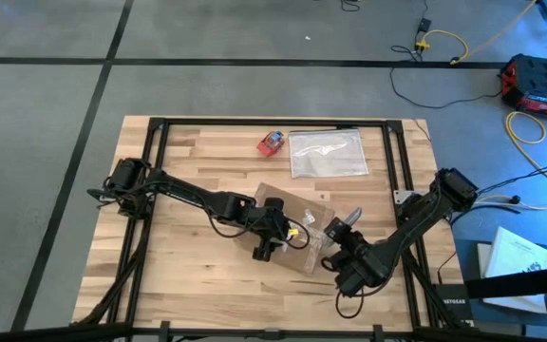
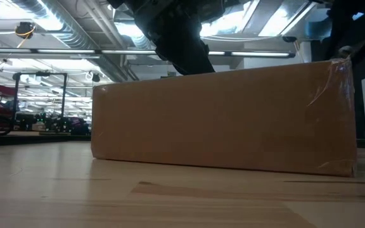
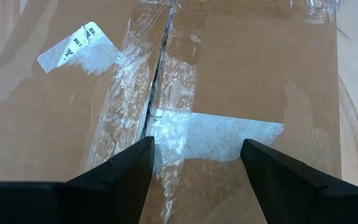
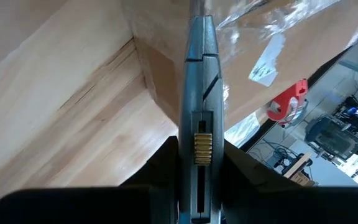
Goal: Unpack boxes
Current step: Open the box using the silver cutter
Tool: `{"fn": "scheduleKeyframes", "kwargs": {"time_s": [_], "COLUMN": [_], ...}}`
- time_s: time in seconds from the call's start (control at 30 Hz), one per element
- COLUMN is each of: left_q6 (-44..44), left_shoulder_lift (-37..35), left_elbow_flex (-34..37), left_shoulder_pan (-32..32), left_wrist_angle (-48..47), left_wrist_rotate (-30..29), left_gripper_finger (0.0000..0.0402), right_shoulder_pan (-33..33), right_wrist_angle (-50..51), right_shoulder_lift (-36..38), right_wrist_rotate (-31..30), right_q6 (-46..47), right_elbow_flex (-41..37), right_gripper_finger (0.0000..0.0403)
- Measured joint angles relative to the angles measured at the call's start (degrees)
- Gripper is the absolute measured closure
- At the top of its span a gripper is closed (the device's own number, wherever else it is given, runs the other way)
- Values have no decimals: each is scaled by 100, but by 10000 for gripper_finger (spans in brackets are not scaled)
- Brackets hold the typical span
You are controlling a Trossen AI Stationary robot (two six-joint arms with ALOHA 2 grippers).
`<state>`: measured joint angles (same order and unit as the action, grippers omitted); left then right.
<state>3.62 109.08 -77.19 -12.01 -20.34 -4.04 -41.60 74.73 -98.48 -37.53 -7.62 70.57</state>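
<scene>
The brown cardboard box [image 1: 297, 223] lies flat on the table's middle, with its taped flaps up. In the low view the box [image 2: 224, 117] fills the middle. My left gripper [image 1: 273, 239] stands open over the box's near left part. In its wrist view its fingers [image 3: 129, 171] stand on either side of the taped seam [image 3: 160, 99]. My right gripper [image 1: 338, 242], at the box's right side, is shut on a grey-blue utility knife [image 4: 201, 93]. The knife's front end points at the box's corner [image 4: 148, 68]. My left gripper's spread fingers slant down onto the box's top [image 3: 197, 134]; whether they touch it I cannot tell. My right gripper pinches the knife's handle [image 4: 201, 186] between its two fingers, with the handle lying across them. The fingers slant down from the near right. The knife is clear of the table; its tip lies outside the frame.
A clear plastic bag [image 1: 328, 154] and a small red-and-blue object [image 1: 272, 143] lie at the table's far side. A black frame [image 1: 254, 123] borders the tabletop. Bare wood shows at the left and near left.
</scene>
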Motion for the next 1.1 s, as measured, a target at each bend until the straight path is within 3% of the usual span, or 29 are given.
{"fn": "scheduleKeyframes", "kwargs": {"time_s": [0.63, 1.1], "left_q6": [140, 181], "left_shoulder_lift": [0, 0], "left_elbow_flex": [0, 0], "left_shoulder_pan": [1, 0], "left_wrist_angle": [0, -9], "left_wrist_rotate": [122, 265], "left_gripper_finger": [167, 167], "right_shoulder_pan": [136, 205], "right_wrist_angle": [-88, 94], "right_shoulder_lift": [0, -2], "right_wrist_rotate": [109, -207], "right_q6": [-4, 50], "right_elbow_flex": [-2, -2], "right_gripper_finger": [342, 342]}}
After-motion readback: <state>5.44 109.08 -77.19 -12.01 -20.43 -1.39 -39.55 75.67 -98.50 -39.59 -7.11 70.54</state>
